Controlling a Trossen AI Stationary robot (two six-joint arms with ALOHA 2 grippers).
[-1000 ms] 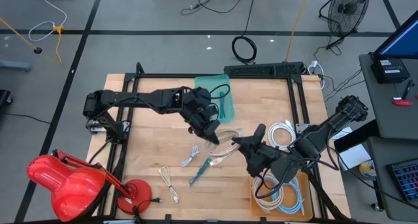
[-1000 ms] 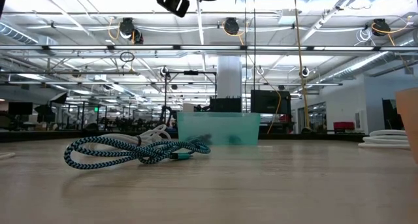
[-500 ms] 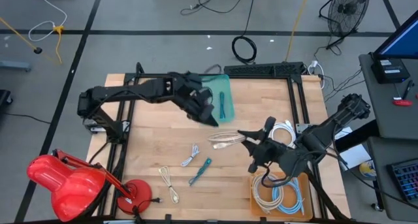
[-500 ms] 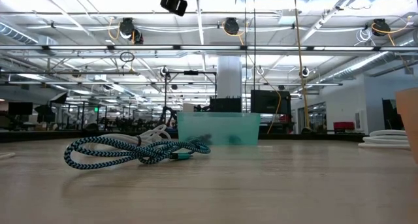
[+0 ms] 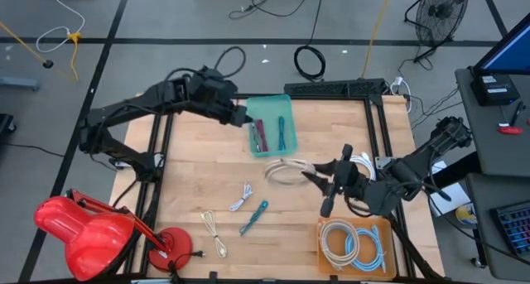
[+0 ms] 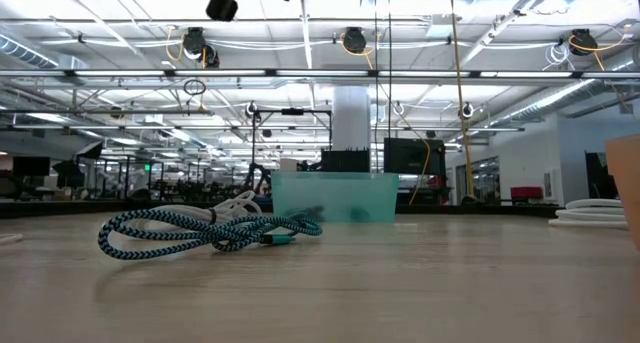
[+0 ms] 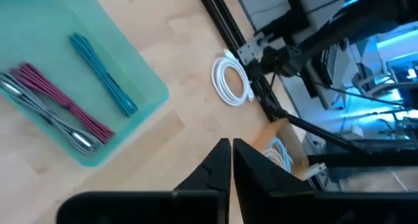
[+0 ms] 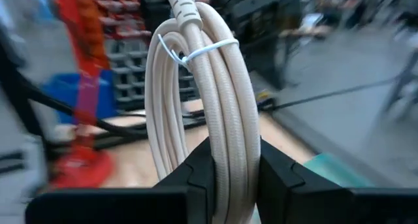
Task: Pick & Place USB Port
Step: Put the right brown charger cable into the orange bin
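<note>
Since the earlier frames the left hand (image 5: 241, 114) has pulled back from the middle of the tabletop (image 5: 199, 172) to the near edge of the teal tray (image 5: 269, 149), and the right hand (image 5: 308, 175) has lifted the cream cable coil (image 5: 286, 173) off the spot where both hands met.

The coil is clamped between the right hand's fingers (image 8: 196, 172); the right wrist view shows its loops standing upright out of the hand, bound by a thin white tie, with the plug end at the top. From above, the same coil sticks out sideways from the hand, towards the tray.

The left hand's fingers (image 7: 219, 160) are pressed together with nothing between them, as its wrist view shows. Ahead of that hand lies the teal tray, holding a red cable (image 7: 65, 100), a blue-green cable (image 7: 104, 80) and a grey one (image 7: 46, 116).

Beside the right arm an orange tray (image 5: 383, 252) holds several pale coiled cables (image 5: 352, 243), and a white coil (image 5: 358, 170) lies on the wood just behind the right hand.

Below the left hand's reach, loose on the tabletop, are a blue braided cable (image 5: 253, 217), a small white cable (image 5: 241, 198) and a thin beige one (image 5: 214, 233). Only the low view shows the blue braided cable up close, lying flat in front of the tray's translucent wall; only the left hand's fingers show there, at the top edge.
</note>
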